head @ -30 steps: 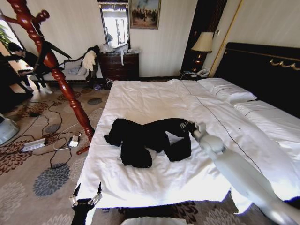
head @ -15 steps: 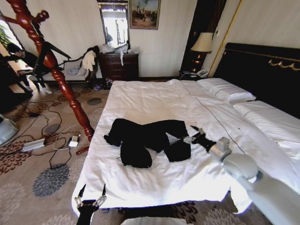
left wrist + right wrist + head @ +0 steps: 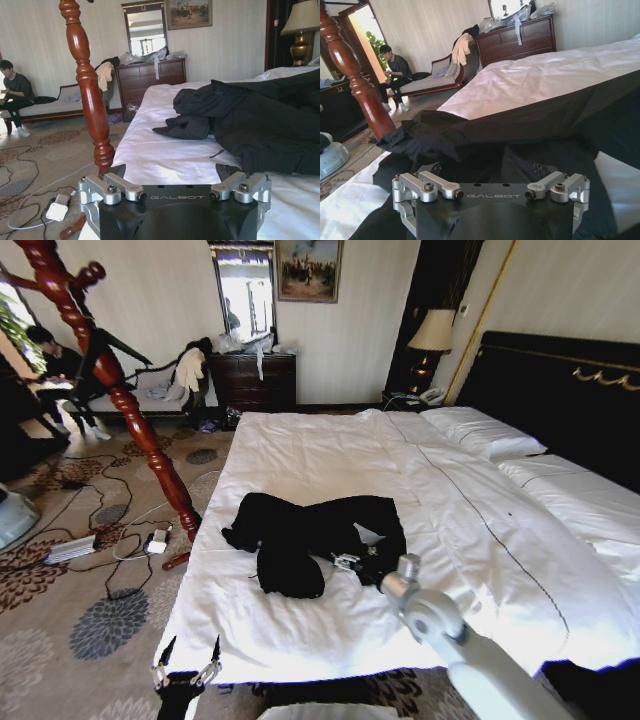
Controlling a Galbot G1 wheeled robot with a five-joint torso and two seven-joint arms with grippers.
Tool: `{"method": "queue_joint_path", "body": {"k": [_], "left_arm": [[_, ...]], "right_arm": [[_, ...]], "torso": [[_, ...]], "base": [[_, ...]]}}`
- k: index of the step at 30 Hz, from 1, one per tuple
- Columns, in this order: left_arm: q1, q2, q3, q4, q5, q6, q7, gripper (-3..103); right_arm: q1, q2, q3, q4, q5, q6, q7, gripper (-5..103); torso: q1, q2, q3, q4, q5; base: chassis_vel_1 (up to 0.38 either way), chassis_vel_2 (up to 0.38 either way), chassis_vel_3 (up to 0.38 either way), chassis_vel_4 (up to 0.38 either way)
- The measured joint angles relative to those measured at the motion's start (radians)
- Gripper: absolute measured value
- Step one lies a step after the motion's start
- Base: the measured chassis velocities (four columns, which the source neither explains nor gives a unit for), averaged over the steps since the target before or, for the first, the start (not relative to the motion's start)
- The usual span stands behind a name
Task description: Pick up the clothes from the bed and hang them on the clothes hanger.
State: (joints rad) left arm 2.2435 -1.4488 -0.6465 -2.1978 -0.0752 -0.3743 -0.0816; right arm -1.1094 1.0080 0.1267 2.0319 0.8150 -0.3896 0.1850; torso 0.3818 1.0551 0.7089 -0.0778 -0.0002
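- At the far left of the head view, the clothes hanger (image 3: 110,380) is standing on the patterned carpet (image 3: 60,630) just beside the near corner of the bed (image 3: 330,455), its spiral pole leaning across the frame.
- Low at the foot of the bed, the left gripper (image 3: 186,664) is idling at the mattress edge with its fingers spread apart and nothing between them; the word "GALBOT" is showing on its body in the left wrist view.
- In the middle of the white duvet, the clothes (image 3: 305,540) are lying crumpled in a dark heap, well apart from the left gripper and closer to the foot of the bed than to the pillows (image 3: 485,432).
- To the right, the right gripper (image 3: 352,562) is reaching over the heap's right side, fingers parted and hovering just above the black fabric; its body is also reading "GALBOT" in the right wrist view.
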Motion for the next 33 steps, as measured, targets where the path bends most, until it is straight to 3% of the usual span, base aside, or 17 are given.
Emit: {"method": "queue_joint_path", "body": {"k": [12, 17, 26, 33], "left_arm": [[0.011, -0.009, 0.002, -0.001, 0.022, 0.004, -0.002, 100], [0.013, -0.012, 0.003, -0.001, 0.027, 0.006, -0.003, 100], [0.016, -0.012, -0.008, -0.001, 0.023, 0.006, -0.004, 100], [0.015, -0.009, -0.011, 0.001, 0.020, 0.006, -0.005, 100]], "right_arm": [[0.103, 0.190, -0.089, -0.177, -0.110, 0.028, -0.003, 100], [0.128, 0.237, -0.114, -0.222, -0.164, 0.043, -0.009, 100], [0.161, 0.268, -0.142, -0.317, -0.289, 0.093, -0.018, 100], [0.199, 0.295, -0.144, -0.379, -0.299, 0.103, 0.000, 101]], "torso": [[0.000, 0.000, 0.000, -0.0001, 0.0000], [0.000, 0.000, 0.000, -0.0001, -0.0001], [0.000, 0.000, 0.000, -0.0001, 0.0000], [0.000, 0.000, 0.000, -0.0002, 0.0001]], "base": [[0.000, 0.000, 0.000, 0.000], [0.000, 0.000, 0.000, 0.000], [0.000, 0.000, 0.000, 0.000], [0.000, 0.000, 0.000, 0.000]]}}
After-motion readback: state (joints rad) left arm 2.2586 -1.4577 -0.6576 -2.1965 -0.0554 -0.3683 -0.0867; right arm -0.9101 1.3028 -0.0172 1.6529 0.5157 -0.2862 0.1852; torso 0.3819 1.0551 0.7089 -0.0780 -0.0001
